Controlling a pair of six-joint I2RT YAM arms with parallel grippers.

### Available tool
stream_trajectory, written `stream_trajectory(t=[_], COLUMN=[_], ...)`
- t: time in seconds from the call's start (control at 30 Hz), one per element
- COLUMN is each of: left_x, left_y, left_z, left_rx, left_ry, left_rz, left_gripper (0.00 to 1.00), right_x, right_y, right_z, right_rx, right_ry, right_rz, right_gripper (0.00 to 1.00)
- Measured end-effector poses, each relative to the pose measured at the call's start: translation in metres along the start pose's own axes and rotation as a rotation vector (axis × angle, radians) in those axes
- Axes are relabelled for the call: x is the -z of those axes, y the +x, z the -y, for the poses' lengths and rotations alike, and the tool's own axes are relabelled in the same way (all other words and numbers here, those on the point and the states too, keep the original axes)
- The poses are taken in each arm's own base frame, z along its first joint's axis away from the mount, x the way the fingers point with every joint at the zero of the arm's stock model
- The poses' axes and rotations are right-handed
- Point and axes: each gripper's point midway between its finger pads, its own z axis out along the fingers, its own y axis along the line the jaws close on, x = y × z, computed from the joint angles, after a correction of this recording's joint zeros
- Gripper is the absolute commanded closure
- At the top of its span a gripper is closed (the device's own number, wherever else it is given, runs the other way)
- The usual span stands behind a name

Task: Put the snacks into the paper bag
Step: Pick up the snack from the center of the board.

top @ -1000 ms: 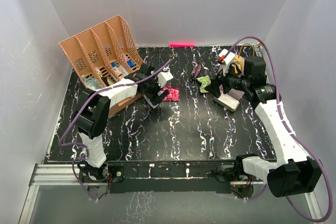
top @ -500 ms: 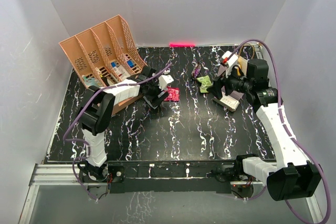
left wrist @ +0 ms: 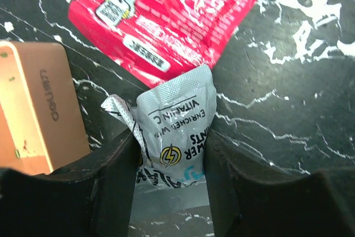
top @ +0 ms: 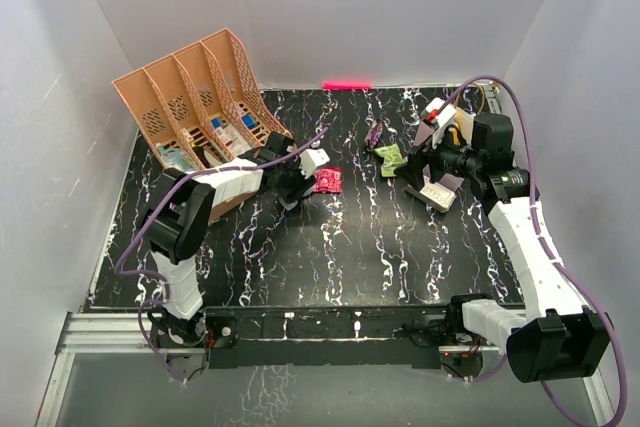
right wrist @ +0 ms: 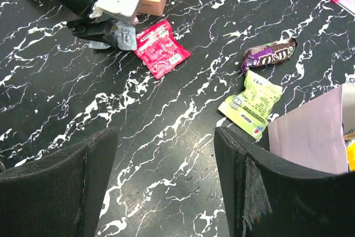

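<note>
- Over the last second my left wrist has dipped and swung a little toward me, seen from above. My left pincer (left wrist: 170,154) is now closing on a silver mint sachet (left wrist: 177,115) across its lower half, a finger pressed to each side.
- The sachet's top edge pokes out past my fingertips and touches the near edge of the pink packet (left wrist: 172,15), which lies flat just ahead. The corner of the peach organiser (left wrist: 33,104) sits just outside my left finger.
- I judge this as a grasp still being made. I cannot tell whether the sachet is clear of the marbled table (left wrist: 299,98).
- My right arm has barely shifted. My right pincer (right wrist: 163,137) hangs spread wide and holds nothing. The lilac paper bag (right wrist: 310,137) is just outside its right finger, with the green packet (right wrist: 252,104) and the purple M&M's packet (right wrist: 269,55) ahead of it.
- The bag is well apart from my left pincer, away to its right, so the carry across is still to come.
</note>
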Motion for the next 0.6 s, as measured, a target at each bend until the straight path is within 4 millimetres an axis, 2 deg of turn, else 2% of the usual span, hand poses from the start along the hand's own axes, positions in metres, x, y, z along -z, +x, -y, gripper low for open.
stream_trajectory(t=[0.2,0.33,0.47,0.6], left_x=[0.013,0.023,0.040,0.064], left_y=[0.012,0.013,-0.002,-0.021], left_z=[0.013,0.022,0.026,0.031], left_rx=[-0.030,-0.053,-0.085,-0.120], left_ry=[0.029,0.062,0.081,0.104], left_rz=[-0.017,-0.012,0.040,0.105], left_gripper=[0.61,0.61,0.61,0.61], right_x=[-0.004,-0.011,-0.018,-0.035], right_y=[-0.002,-0.002,0.003,0.007], right_z=[-0.005,-0.010,-0.019,-0.028], right_rx=[-0.018,-0.047,-0.104,-0.183], right_ry=[-0.043,-0.086,-0.137,-0.193], right_rz=[0.015,0.036,0.053,0.051], right_gripper=[0.27,0.27,0.28,0.29])
